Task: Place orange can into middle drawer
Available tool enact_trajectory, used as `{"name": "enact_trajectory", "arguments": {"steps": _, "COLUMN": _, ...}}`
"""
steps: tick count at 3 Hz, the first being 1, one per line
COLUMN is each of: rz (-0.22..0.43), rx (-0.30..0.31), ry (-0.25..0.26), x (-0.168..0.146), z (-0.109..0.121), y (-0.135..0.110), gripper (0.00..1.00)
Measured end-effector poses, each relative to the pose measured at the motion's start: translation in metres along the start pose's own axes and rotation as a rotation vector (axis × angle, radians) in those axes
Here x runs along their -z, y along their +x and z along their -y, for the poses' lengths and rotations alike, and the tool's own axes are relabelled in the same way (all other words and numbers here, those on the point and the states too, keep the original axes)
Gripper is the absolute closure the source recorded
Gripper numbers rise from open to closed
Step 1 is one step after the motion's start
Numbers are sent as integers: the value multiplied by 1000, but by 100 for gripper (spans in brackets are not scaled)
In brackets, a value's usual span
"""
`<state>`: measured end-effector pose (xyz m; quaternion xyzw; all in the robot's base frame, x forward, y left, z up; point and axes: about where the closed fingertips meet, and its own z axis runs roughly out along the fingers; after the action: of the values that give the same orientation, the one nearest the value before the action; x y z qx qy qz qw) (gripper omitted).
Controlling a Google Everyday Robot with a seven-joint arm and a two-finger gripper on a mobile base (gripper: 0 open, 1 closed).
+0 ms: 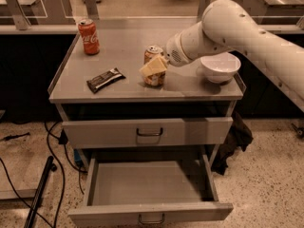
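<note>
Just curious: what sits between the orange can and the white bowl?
The camera view shows the arm's wrist there; its gripper is at the orange can.

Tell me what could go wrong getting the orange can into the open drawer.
1. The gripper is at the orange can, near the tabletop's front edge; a poor grip could tip it off.
2. The white bowl sits just beside the arm; a swing could knock it.
3. The open middle drawer lies below the closed upper drawer, whose front the can might clip.
</note>
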<state>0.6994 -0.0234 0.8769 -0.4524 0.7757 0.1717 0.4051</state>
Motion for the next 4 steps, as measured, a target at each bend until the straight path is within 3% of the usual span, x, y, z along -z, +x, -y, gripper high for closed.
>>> {"name": "enact_trajectory", "arguments": {"steps": 2, "rz": -10, "rx": 42, "ry": -43, "x": 45, "z": -16, "y": 12, "gripper": 87}}
{"name": "enact_trajectory", "arguments": {"steps": 3, "rz": -11, "rx": 59, "ry": -64, "x": 82, "z": -29, "y": 29, "gripper": 100}}
{"name": "enact_trajectory", "arguments": {"steps": 4, "rz": -2, "rx": 50, "ry": -51, "x": 124, "z": -51, "y": 45, "gripper": 100}}
